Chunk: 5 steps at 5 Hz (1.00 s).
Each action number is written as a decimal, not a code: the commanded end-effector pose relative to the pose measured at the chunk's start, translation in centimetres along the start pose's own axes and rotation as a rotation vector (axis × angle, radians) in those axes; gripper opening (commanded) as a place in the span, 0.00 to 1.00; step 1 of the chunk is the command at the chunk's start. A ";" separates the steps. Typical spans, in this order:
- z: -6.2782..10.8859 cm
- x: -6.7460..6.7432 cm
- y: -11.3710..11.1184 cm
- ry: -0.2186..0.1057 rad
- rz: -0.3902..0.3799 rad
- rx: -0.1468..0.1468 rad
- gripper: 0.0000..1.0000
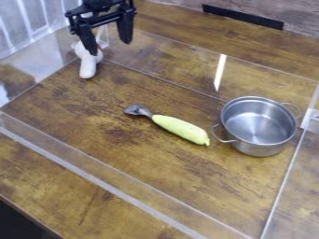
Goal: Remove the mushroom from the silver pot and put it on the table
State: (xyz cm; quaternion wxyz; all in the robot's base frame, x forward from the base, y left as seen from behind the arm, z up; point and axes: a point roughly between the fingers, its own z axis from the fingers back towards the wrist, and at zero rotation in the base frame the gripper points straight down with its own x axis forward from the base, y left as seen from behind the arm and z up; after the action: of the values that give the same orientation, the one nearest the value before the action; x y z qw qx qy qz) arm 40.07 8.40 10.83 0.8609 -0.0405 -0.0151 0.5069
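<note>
The mushroom [89, 62], whitish with a pale cap, stands on the table [112, 140] at the far left. The silver pot [259, 125] sits at the right with nothing inside it that I can see. My gripper [100, 34] hangs open just above and behind the mushroom, its two black fingers [125, 30] spread wide and holding nothing.
A yellow oblong piece with a grey end [174, 125] lies in the middle, left of the pot. Clear acrylic walls [137, 201] edge the tabletop at the front, left and right.
</note>
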 end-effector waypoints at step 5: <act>6.0 0.4 -0.5 -0.079 0.008 -0.093 1.00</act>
State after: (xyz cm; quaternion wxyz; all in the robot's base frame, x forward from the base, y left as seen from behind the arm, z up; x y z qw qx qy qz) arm 40.16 8.44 12.07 0.8576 -0.0431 -0.0117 0.5123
